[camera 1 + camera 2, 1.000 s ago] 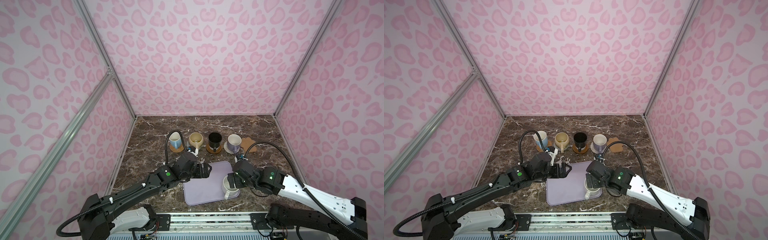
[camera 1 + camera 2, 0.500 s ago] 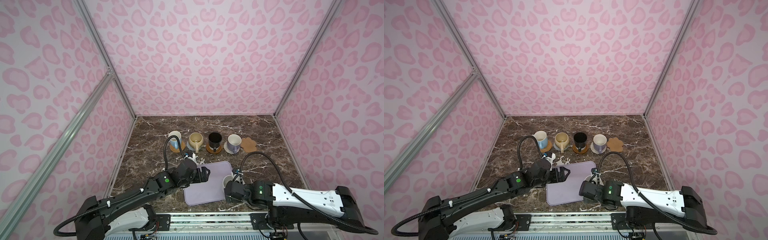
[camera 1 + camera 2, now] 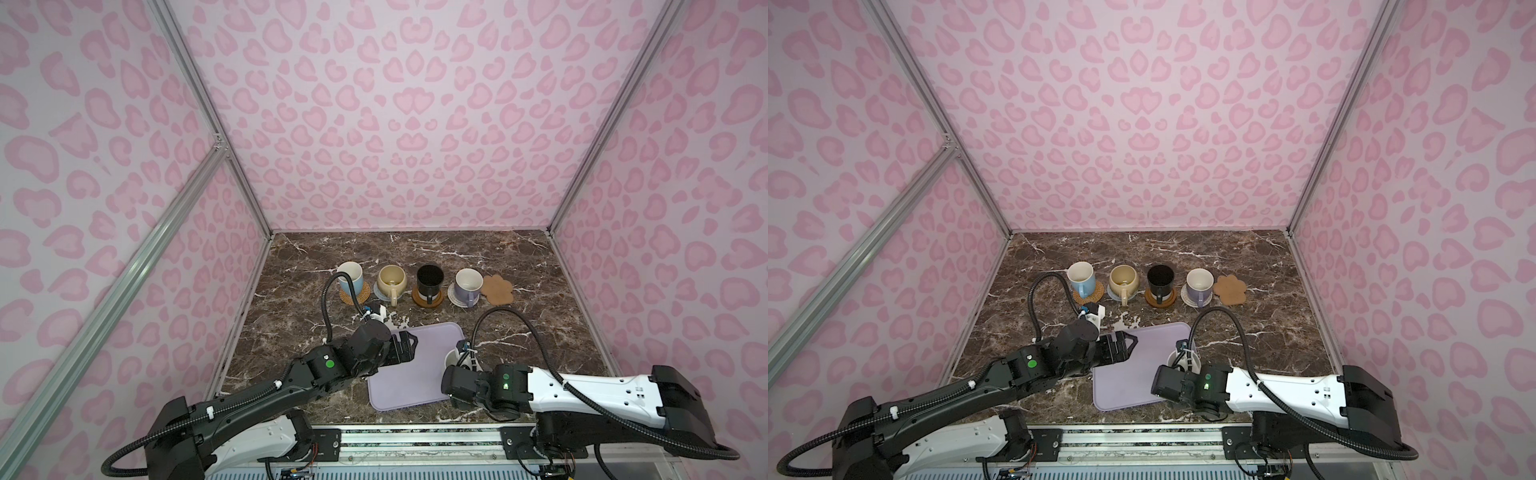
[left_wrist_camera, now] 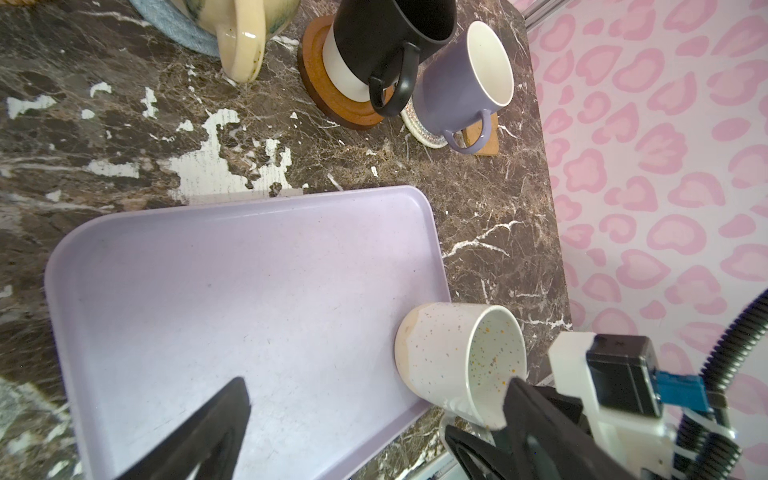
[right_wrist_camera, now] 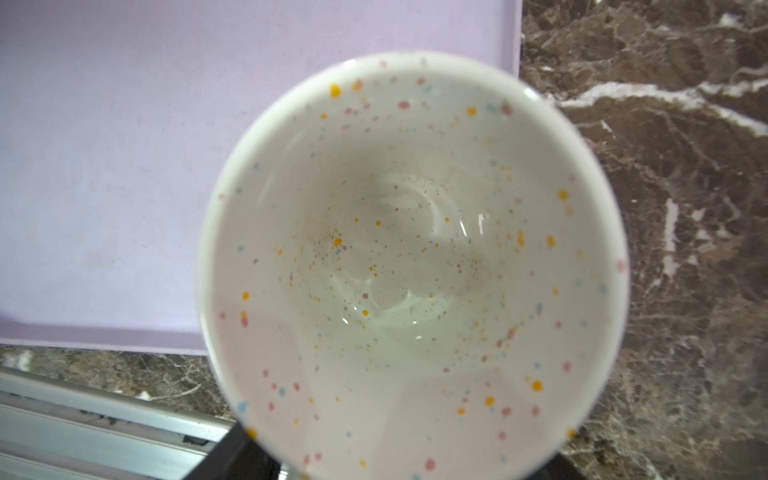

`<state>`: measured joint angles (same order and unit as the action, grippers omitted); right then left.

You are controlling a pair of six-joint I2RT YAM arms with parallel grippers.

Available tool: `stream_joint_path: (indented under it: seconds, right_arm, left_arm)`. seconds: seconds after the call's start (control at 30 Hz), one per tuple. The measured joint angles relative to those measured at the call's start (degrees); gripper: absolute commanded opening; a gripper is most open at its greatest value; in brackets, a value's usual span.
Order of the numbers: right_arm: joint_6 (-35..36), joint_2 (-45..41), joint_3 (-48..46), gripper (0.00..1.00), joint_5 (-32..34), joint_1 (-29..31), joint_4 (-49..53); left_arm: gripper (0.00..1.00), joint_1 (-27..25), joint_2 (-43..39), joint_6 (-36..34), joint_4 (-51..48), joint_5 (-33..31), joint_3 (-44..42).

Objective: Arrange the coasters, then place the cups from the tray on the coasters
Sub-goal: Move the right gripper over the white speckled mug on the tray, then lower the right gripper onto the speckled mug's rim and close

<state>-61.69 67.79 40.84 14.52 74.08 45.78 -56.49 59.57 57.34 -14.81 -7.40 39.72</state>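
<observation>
Speckled cream-white mug (image 3: pixel 451 358) (image 4: pixel 453 353) (image 5: pixel 411 249) stands upright at the near right corner of the flat lavender rectangular tray (image 3: pixel 415 386) (image 4: pixel 228 291), close against the low rim on 2 sides. The right gripper (image 4: pixel 484 411) straddles the mug on the side toward the robot, with 1 black finger at each side, both outside and below the rim. Whether the jaws already pinch the mug I cannot tell.

The left gripper (image 3: pixel 407 349) (image 3: pixel 1127 345) hangs with jaws spread wide and nothing between them, over the tray's far left corner. The rest of the tray floor is bare.

In both top views, 4 mugs line the far side on coasters:
- light blue mug (image 3: pixel 350 276) on the orange woven mat (image 3: pixel 355 296)
- pale yellow mug (image 3: pixel 392 280) on the blue-grey woven mat (image 4: pixel 174 20)
- black mug (image 3: pixel 430 280) on the brown wooden disc (image 3: pixel 428 300)
- lavender mug (image 3: pixel 467 284) on the cream woven mat (image 3: pixel 455 298)

The tan flower-shaped coaster (image 3: pixel 497 289) (image 3: pixel 1229 289) lies uncovered at the row's right end, just beside the cream mat.

A band of bare dark marble tabletop (image 3: pixel 519 332) separates the tray's far edge from the row. More open marble runs from the tray's right edge to the pink wall.
</observation>
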Motion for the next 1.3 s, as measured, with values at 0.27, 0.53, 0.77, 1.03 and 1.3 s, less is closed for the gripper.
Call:
stream_joint_path:
  seconds: [0.27,0.53,0.77,1.03,1.3]
  right_arm:
    - [1.31,2.62,0.31,0.44,0.02,0.07,-0.02]
    - [2.36,5.27,2.4,0.29,0.57,0.07,0.9]
    - [3.61,7.06,3.39,0.12,1.53,0.04,1.18]
    - [3.89,7.63,3.8,0.0,1.97,0.04,1.33]
    - [4.57,4.55,3.96,0.0,2.38,-0.46,2.67]
  left_arm:
    - [0.97,-0.2,-0.02,0.2,0.33,-0.09,-0.28]
    - [0.98,-0.2,0.22,0.2,0.33,-0.11,-0.28]
    - [0.98,-0.2,0.24,0.2,0.37,-0.11,-0.28]
    - [0.98,-0.2,0.22,0.2,0.39,-0.11,-0.28]
    - [0.98,-0.2,-0.02,0.44,1.99,-0.07,-0.52]
